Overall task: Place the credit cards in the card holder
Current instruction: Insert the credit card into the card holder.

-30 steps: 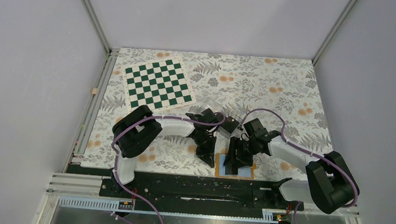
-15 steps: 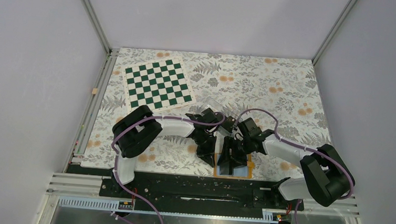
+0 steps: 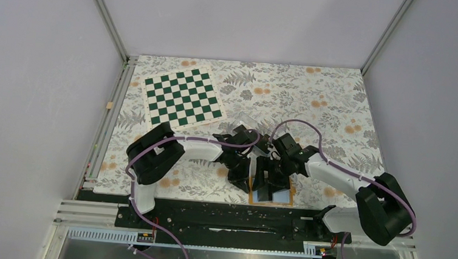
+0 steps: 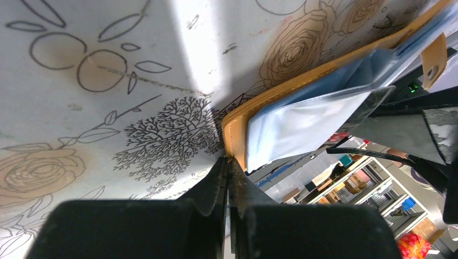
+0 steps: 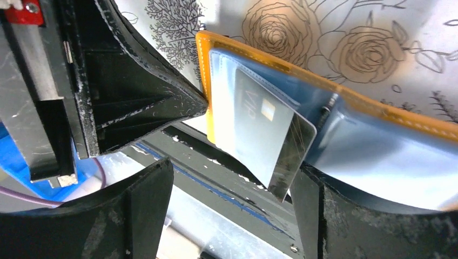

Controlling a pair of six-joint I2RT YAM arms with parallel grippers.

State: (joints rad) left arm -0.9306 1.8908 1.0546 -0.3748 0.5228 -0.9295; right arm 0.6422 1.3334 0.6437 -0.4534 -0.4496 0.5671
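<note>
Credit card (image 5: 259, 135) lay half tucked in the light blue pocket of the card holder (image 5: 378, 116), plain from the right wrist, partly hidden under the arms from above, between wide-open right fingers (image 5: 143, 202) gripping nothing, shut empty left fingers (image 4: 227, 172) touched its orange corner

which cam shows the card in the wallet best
Right wrist: the card sits partway in the wallet's blue pocket, face visible. Left wrist shows mainly the wallet; in the top view the arms hide part of it.
</note>
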